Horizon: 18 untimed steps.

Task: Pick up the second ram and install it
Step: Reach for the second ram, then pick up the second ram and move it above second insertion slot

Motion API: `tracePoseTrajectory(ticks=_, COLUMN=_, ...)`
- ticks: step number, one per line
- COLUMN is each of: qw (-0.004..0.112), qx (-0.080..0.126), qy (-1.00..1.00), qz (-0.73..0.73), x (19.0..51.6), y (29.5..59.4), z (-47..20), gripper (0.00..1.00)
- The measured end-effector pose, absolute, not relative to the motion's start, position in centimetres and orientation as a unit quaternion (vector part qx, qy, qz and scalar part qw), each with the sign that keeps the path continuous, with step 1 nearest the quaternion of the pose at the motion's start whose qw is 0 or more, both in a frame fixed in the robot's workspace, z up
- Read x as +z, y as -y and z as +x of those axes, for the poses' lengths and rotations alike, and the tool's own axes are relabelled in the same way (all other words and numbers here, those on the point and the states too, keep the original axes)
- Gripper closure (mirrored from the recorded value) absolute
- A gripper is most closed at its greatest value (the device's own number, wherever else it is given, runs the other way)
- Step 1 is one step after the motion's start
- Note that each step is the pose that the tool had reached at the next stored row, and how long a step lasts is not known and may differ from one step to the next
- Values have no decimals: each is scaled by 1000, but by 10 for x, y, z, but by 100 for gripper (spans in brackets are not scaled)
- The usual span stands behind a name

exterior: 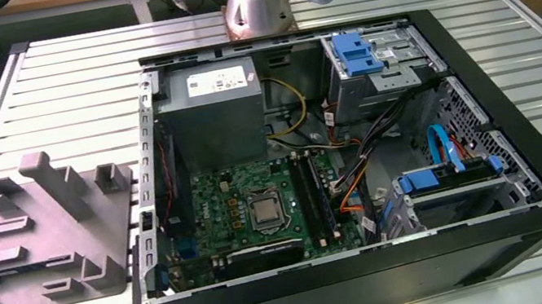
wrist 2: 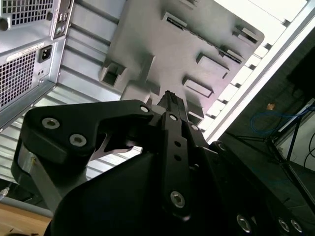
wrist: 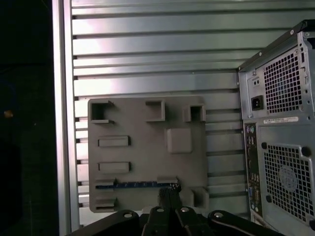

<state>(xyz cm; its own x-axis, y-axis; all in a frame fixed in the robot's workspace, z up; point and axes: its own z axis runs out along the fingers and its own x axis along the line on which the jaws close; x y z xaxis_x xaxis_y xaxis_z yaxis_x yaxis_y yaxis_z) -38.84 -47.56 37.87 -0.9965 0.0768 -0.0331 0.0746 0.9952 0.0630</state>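
The second ram (wrist: 133, 185) is a thin blue stick lying flat in a slot of the grey tray (wrist: 147, 147), seen in the first wrist view. My gripper (wrist: 168, 193) hangs well above the tray, its fingertips lined up over one end of the stick. The fingers (wrist 2: 171, 98) are pressed together and shut, with nothing between them. In the exterior view the tray (exterior: 44, 239) lies at the left of the open computer case (exterior: 540, 181). The green motherboard (exterior: 238, 186) inside the case has dark ram slots (exterior: 307, 191) beside the processor socket.
The case stands on a slatted metal table (exterior: 72, 86), and its rear panel (wrist: 280, 147) is close beside the tray. Inside are a power supply (exterior: 208, 105), drive cages (exterior: 377, 60), blue cables (exterior: 447, 147) and loose wires. The arm's base (exterior: 258, 5) stands behind the case.
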Motion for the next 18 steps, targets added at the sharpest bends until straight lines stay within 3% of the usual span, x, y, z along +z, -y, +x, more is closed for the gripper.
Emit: tracePoseTrajectory(ticks=18, qw=18, qx=31, qy=-999, qz=38, x=364, y=482, z=-410, gripper=90)
